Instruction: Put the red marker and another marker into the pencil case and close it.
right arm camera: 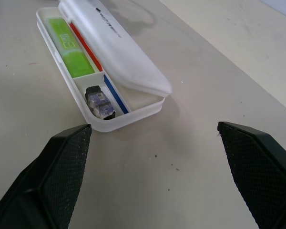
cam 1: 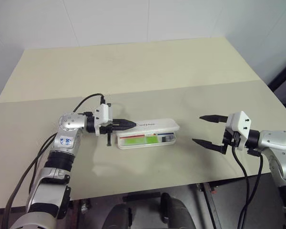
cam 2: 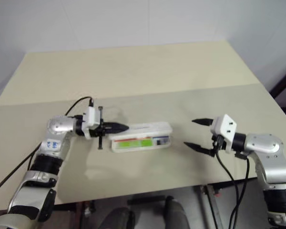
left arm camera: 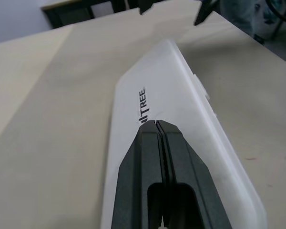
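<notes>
On the counter (cam 1: pixel 133 71), the left gripper (cam 1: pixel 128 124) is seen with its fingers pressed together, empty, tips resting on the half-raised lid of the pencil case (cam 1: pixel 155 126), where "TREE" is legible. Inside the case the lime-green highlighter (right arm camera: pixel 66 50) is laid. The right gripper (cam 1: pixel 207 130) is held well apart, fingers spread wide.

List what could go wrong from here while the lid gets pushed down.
1. The left gripper presses its shut jaws on one end of the lid of the pencil case, so the case may slide or tip on the table.
2. The lid still gapes on the front side; it might not latch.
3. The right gripper hangs open beside the case, not bracing it.
</notes>
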`<state>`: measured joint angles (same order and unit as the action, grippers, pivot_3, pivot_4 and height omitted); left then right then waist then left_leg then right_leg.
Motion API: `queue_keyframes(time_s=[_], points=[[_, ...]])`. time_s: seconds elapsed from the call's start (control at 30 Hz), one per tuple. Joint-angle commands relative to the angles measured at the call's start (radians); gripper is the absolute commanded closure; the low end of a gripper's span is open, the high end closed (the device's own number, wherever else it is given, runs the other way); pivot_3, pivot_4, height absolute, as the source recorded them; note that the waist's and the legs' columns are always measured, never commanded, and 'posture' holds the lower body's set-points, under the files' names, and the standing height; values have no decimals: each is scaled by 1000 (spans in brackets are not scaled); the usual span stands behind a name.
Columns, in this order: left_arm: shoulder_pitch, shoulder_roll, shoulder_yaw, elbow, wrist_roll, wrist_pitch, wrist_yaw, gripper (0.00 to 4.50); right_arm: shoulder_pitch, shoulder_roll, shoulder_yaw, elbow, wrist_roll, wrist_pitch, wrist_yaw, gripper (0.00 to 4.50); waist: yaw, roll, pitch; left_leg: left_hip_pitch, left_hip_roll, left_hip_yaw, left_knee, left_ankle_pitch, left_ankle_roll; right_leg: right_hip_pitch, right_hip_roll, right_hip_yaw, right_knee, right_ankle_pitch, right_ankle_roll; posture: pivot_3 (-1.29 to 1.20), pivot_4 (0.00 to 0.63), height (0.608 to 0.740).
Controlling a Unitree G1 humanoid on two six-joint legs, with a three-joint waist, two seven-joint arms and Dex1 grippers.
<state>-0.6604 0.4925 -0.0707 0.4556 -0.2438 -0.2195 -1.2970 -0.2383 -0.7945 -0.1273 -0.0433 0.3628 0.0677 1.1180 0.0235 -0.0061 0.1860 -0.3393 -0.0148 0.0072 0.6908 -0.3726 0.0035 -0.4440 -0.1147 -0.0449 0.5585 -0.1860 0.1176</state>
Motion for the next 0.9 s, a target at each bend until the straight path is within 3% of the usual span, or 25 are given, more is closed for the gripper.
queue_keyframes(time_s=[0.03,0.6,0.9], points=[[-13,9,-41,-11,48,3,2,4488,19,4,-34,-58,17,-12,-23,0,0,0,0,0,0,0,0,0,0,0,0,0,0,0,0,0,150,740],[1,-23,-134,-51,130,-5,52,4488,98,37,-42,-156,28,-5,-117,0,0,0,0,-1,0,0,4,-1,1,1,0,1,1,2,0,0,150,740],[-23,-13,-182,-81,202,112,97,4488,88,53,-24,-184,30,4,-141,0,0,0,0,2,0,-1,7,-4,8,6,0,1,0,3,0,0,150,740]])
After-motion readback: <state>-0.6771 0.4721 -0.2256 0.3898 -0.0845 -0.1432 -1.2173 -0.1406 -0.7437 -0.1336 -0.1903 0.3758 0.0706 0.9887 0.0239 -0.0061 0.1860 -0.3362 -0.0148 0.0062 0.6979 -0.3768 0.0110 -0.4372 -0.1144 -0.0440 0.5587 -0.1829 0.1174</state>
